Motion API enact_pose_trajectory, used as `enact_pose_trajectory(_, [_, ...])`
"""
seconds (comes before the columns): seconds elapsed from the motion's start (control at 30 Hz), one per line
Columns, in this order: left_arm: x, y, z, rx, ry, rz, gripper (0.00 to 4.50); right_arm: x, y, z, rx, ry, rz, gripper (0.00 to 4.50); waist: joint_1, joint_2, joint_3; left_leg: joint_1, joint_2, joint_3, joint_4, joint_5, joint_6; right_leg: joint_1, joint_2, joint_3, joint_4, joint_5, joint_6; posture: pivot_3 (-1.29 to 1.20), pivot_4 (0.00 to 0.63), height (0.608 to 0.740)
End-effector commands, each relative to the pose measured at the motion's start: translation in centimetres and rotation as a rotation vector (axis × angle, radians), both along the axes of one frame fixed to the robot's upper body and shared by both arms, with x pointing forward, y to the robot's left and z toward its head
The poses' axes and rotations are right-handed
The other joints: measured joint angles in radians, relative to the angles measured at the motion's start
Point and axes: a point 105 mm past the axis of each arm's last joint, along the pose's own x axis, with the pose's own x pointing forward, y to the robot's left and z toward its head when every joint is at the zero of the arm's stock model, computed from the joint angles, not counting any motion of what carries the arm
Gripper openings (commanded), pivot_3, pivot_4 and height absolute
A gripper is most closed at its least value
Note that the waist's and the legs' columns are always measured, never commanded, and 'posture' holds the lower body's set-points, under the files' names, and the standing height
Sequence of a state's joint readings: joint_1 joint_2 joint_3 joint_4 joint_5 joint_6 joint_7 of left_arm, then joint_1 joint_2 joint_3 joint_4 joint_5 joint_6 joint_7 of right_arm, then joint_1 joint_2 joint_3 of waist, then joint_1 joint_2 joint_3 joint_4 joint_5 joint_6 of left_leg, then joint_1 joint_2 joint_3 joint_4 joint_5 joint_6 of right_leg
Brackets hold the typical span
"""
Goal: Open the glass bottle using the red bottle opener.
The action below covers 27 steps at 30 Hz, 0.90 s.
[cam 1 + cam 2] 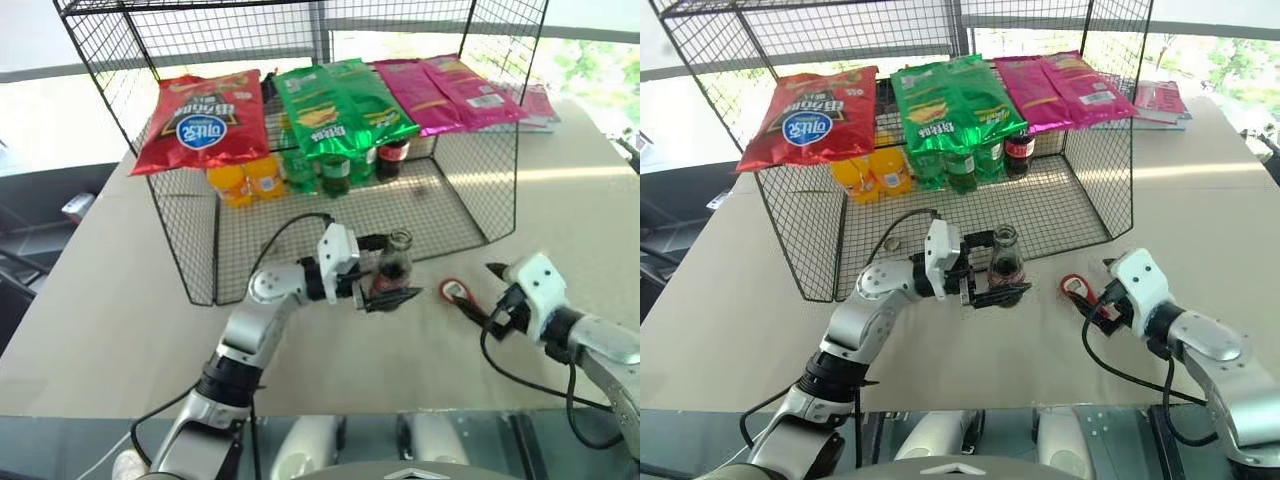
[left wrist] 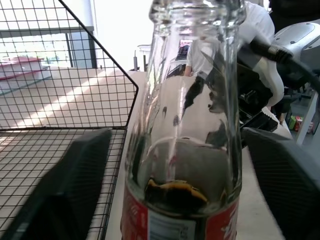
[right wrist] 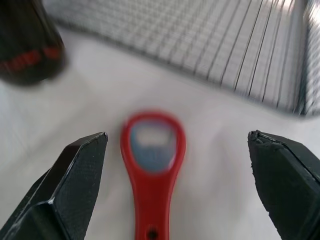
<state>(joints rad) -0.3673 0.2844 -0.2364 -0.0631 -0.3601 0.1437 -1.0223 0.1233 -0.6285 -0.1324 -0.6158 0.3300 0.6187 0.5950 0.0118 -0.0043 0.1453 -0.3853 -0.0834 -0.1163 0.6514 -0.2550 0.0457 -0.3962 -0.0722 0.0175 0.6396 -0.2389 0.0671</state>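
On the beige table (image 1: 110,310) stand a wire basket (image 1: 450,215) and the glass bottle (image 1: 394,265), the red bottle opener (image 1: 456,292) lying nearby.

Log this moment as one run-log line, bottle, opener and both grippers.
glass bottle: upright on table, uncapped | left gripper: open around bottle | red bottle opener: flat on table | right gripper: open, opener between fingers

Bare tabletop (image 1: 560,215) right of wire basket (image 1: 480,190); apparently unobstructed beside red bottle opener (image 1: 456,292).

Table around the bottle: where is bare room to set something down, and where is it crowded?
Bare table left of the wire basket and right of it. Crowded between glass bottle and red bottle opener, flanked by left gripper and right gripper.
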Motion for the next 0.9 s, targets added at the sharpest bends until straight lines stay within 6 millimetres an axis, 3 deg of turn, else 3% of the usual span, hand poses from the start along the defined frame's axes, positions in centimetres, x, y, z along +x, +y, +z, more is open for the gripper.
enact_pose_trajectory(0.03, [-0.6, 0.5, 1.6, -0.032, -0.033, -0.017, 4.47, -0.1, 1.0, 1.8, 0.003, -0.097, 0.070, 4.50, 0.001, 0.000, 0.000, 0.000, 0.000, 0.000, 0.000, 0.000, 0.000, 0.000, 0.000, 0.000, 0.000, 0.000, 0.000, 0.00, 0.150, 0.740])
enact_pose_trajectory(0.23, [-1.5, 1.7, 3.3, -0.059, -0.080, -0.017, 4.47, 0.6, 0.5, 2.6, 0.019, -0.142, 0.063, 4.50, 0.002, 0.000, 0.000, -0.001, -0.001, 0.000, 0.000, 0.000, -0.001, 0.000, -0.001, 0.000, 0.000, 0.000, 0.000, 0.00, 0.150, 0.740])
enact_pose_trajectory(0.4, [-3.7, 3.8, 3.5, -0.010, -0.090, -0.056, 4.47, 0.9, -0.7, 2.3, 0.004, -0.137, 0.038, 4.50, 0.002, 0.001, 0.001, 0.000, 0.000, 0.001, -0.002, 0.000, -0.001, -0.001, -0.002, 0.002, 0.000, 0.000, -0.001, 0.00, 0.150, 0.740])
enact_pose_trajectory(0.5, [-3.9, 4.5, 3.7, 0.002, -0.101, -0.031, 4.47, 1.0, -1.3, 2.0, -0.010, -0.139, 0.028, 4.50, 0.005, 0.001, 0.002, -0.001, 0.000, 0.000, -0.002, 0.000, 0.000, -0.001, -0.002, 0.001, 0.000, 0.000, -0.001, 0.00, 0.150, 0.740])
enact_pose_trajectory(0.73, [-2.1, 8.5, 6.1, -0.082, -0.122, 0.342, 4.47, 0.1, -2.4, 1.9, -0.038, -0.179, 0.034, 4.50, 0.003, 0.000, 0.003, -0.001, 0.000, 0.000, -0.003, 0.000, -0.001, -0.002, -0.005, 0.001, 0.000, 0.000, -0.001, 0.00, 0.150, 0.740])
enact_pose_trajectory(0.9, [-3.4, 10.9, 4.8, -0.019, -0.035, 0.457, 4.47, -2.0, -3.7, 1.3, -0.028, -0.183, 0.050, 4.50, 0.003, 0.000, 0.003, 0.000, 0.000, 0.000, -0.003, 0.000, -0.001, -0.001, -0.005, 0.001, -0.001, 0.000, -0.001, 0.00, 0.150, 0.740])
